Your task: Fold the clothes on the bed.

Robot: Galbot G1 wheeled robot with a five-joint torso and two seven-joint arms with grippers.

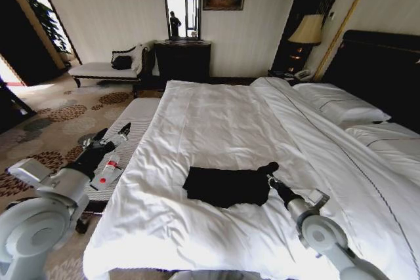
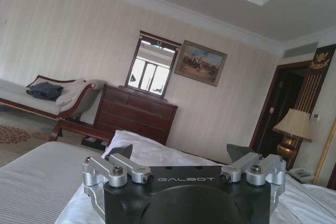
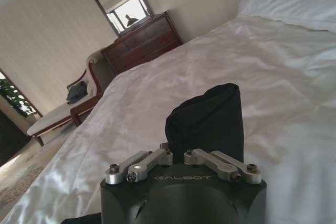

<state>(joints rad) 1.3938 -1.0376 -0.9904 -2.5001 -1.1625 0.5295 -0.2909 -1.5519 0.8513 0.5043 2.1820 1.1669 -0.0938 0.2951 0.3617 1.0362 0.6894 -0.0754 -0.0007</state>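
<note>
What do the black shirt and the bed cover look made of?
Black shirt: soft matte knit, likely cotton; it droops limply where the right hand pinches a raised fold. Bed cover: smooth white woven cloth with a faint sheen and soft creases, probably cotton.

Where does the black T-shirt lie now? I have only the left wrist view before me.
Observer: The black T-shirt lies on the bed, on the white duvet near the robot's edge.
Operator: What is the right tool doing?
Observer: The right tool is shut on the shirt's right edge, with a fold of the cloth raised.
Operator: And where is my left tool?
Observer: The left tool hangs above the white bench beside the bed, apart from the shirt.
</note>
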